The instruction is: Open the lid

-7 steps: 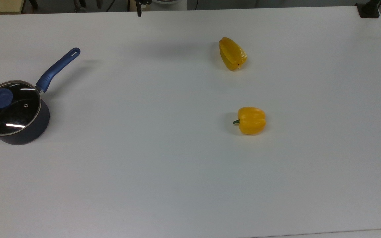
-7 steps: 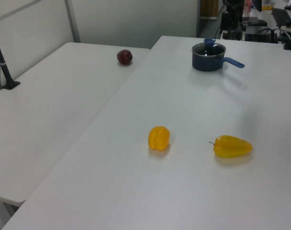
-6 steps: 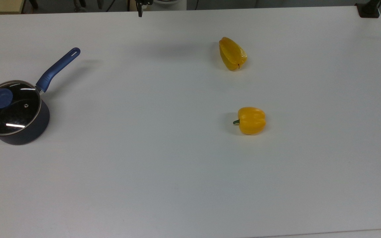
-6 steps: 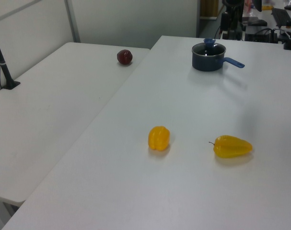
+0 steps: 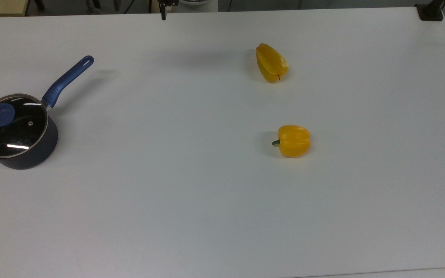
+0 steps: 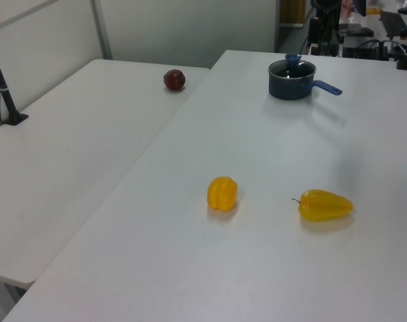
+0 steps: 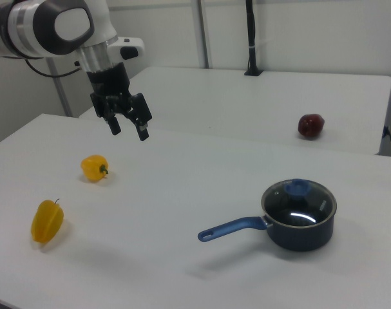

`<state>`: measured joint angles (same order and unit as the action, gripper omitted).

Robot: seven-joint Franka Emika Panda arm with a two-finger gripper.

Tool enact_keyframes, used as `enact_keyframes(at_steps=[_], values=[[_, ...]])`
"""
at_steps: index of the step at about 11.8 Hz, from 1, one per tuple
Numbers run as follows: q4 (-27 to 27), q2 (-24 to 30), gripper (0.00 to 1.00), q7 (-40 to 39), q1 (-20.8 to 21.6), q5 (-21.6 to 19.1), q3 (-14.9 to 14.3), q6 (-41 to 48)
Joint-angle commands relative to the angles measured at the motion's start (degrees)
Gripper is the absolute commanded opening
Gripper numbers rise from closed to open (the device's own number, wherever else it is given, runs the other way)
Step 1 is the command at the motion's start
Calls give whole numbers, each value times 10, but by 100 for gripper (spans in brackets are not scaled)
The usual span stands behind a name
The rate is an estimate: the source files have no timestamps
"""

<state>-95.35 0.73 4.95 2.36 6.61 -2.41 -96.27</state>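
The lid [image 5: 17, 133] lies flat on the dark blue saucepan [image 5: 33, 156] at the top view's left edge, its blue knob [image 5: 0, 114] off-centre. The lid [image 7: 299, 202] also appears in the right view's lower right, with the pan's long handle [image 7: 230, 227] pointing to the right view's left. My gripper [image 7: 129, 130] hangs open high above the table in the right view's upper left, far from the pan and holding nothing. In the top view a dark fingertip [image 5: 163, 14] pokes in at the upper edge. In the left view the saucepan [image 6: 292, 80] stands at the back.
Two yellow peppers lie on the white table [image 5: 207, 173]: a long one [image 5: 271, 62] and a round one [image 5: 292, 140]. A dark red fruit [image 7: 310, 125] rests on the adjoining table. A black post [image 7: 251, 38] stands at that table's far edge.
The dark fingertip at the top view's upper edge has shifted very slightly. Pan, lid and peppers have not moved.
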Motion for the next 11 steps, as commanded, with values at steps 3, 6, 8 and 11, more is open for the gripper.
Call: enact_keyframes(at_steps=[3,6,8,11], values=[[43,-51,100,-9,-54,8,-6,-48],[52,-93,100,-8,-121,3,-5,-158],[52,-128,100,-8,-166,0,-5,-244],[52,-175,100,-1,-213,-4,-5,-366]])
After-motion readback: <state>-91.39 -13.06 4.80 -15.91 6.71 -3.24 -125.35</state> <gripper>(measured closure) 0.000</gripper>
